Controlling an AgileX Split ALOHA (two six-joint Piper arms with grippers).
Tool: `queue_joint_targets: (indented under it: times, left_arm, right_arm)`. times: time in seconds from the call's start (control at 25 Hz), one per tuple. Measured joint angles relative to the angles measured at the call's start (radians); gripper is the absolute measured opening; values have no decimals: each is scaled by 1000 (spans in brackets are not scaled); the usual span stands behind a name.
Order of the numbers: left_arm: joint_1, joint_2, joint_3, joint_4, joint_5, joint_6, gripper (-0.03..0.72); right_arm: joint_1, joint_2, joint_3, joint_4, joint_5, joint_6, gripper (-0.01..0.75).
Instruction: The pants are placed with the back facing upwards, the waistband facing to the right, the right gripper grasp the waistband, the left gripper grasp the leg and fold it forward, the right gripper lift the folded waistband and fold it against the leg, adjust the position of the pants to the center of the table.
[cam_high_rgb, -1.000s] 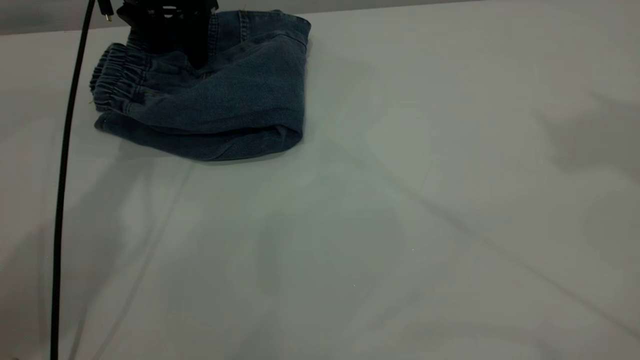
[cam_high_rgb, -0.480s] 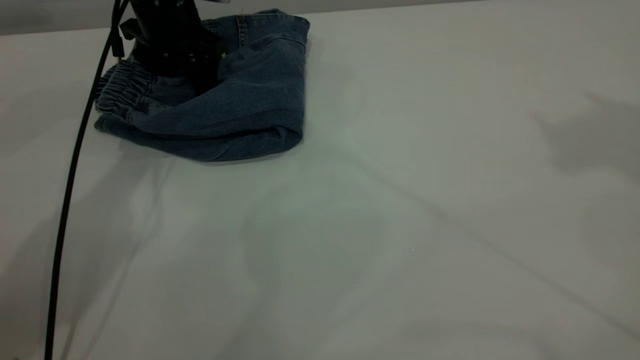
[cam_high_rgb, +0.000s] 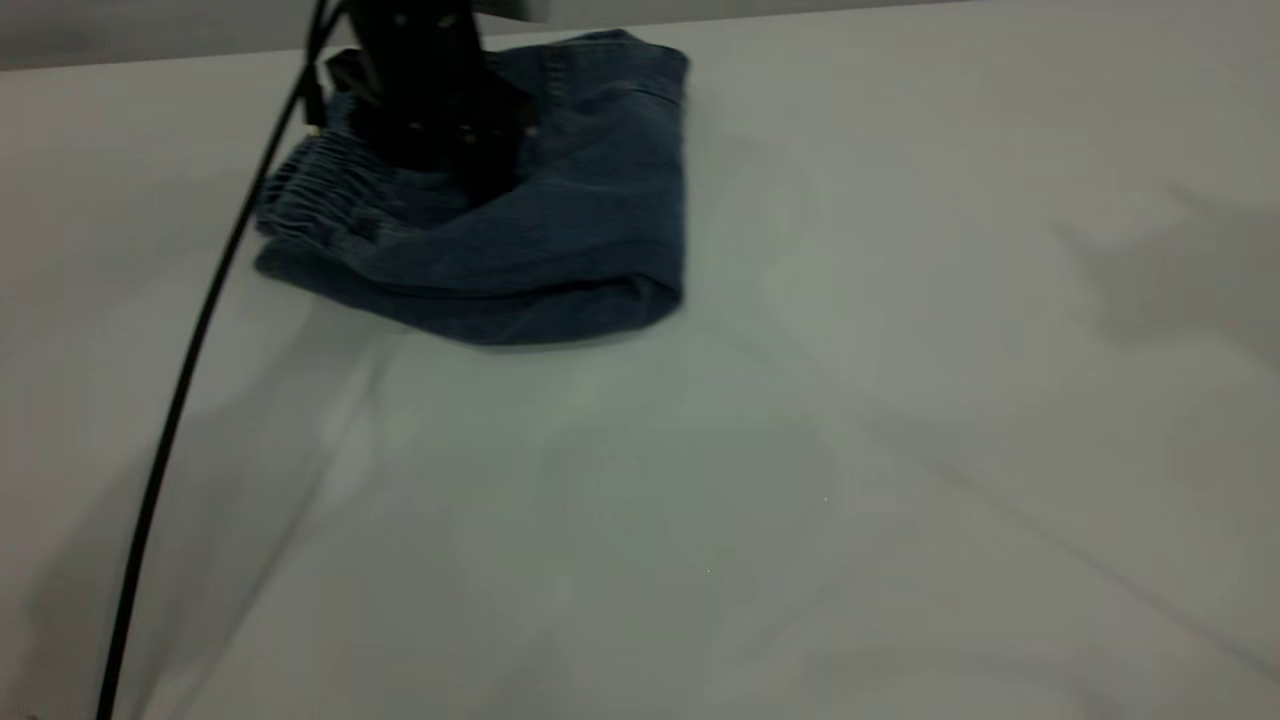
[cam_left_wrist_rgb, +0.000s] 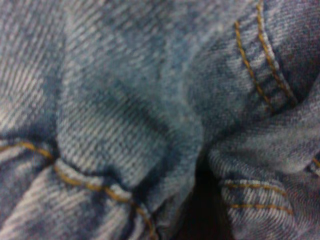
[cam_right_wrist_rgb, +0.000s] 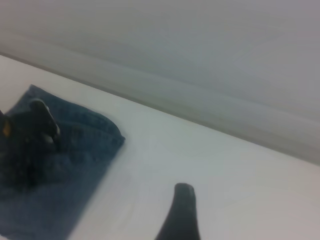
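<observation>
White table (cam_high_rgb: 800, 450); left pincer (cam_high_rgb: 480, 185) on folded pants (cam_high_rgb: 580, 240) (grip unclear, fingertips hidden).

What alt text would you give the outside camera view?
Folded blue denim pants lie at the far left of a white table, gathered waistband leftward. The left pincer presses down on them; a black cable hangs in front.

Dim, soft shadows on table (cam_high_rgb: 900, 400); wrist views blurred.
</observation>
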Motion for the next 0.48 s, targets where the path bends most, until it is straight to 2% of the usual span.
queue_joint_targets:
  times: [0.48]
  left_arm:
    - [-189,2,-1,-6,44,-278,497]
  right_arm:
    - [0,0,0,3,0,0,573]
